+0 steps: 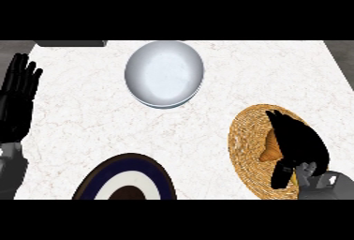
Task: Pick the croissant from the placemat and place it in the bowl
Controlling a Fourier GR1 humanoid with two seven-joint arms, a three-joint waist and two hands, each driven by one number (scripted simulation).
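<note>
A brown croissant [270,150] lies on the round woven placemat [245,140] at the right of the counter. My right hand [298,140] covers most of it, with fingers and thumb curling down round the pastry. A pale grey bowl [165,74] stands at the far middle of the counter, well apart from the hand. At the left edge, my left hand [17,93] rests open with its fingers up.
A dark-rimmed plate [124,185] with blue and white rings sits at the near edge, left of the placemat. A grey object [71,43] lies at the far left edge. White marble counter stretches between bowl and placemat.
</note>
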